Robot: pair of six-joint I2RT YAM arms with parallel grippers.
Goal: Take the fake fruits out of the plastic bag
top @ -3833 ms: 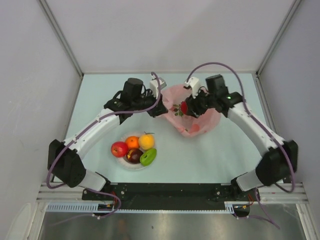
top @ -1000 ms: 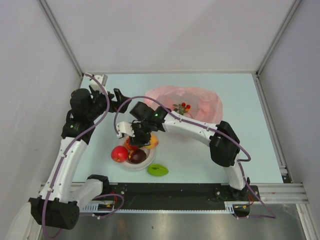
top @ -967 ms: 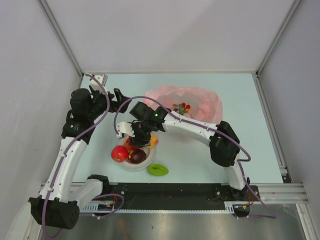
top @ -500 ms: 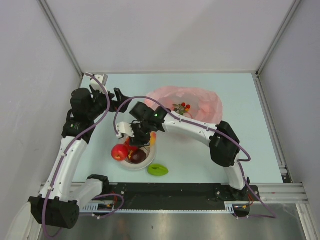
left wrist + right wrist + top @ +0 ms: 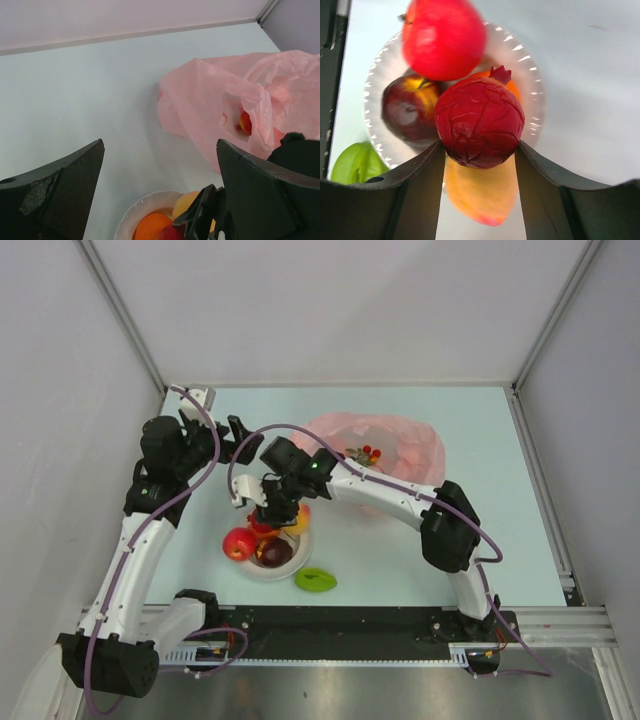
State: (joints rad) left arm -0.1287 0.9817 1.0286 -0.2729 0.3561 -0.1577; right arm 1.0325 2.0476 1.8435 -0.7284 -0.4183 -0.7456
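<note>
My right gripper (image 5: 479, 146) is shut on a dark red wrinkled fruit (image 5: 480, 122) and hangs just above the white plate (image 5: 530, 90). On the plate lie a red apple (image 5: 444, 37), a dark purple fruit (image 5: 407, 112), an orange ball (image 5: 150, 227) and a yellow-orange fruit (image 5: 480, 192). The pink plastic bag (image 5: 400, 445) lies at the back right with red berries (image 5: 366, 452) in its mouth. My left gripper (image 5: 222, 438) is open at the back left, apart from the bag (image 5: 200, 105).
A green fruit (image 5: 316, 580) lies on the table just in front of the plate (image 5: 250, 568), near the arm bases. The right arm stretches across the middle from its base to the plate. White walls close in the left, back and right sides.
The right gripper has moved from the bag to over the plate with the dark red fruit still in it. Earlier both grippers were at the bag and the green fruit lay on the plate.
</note>
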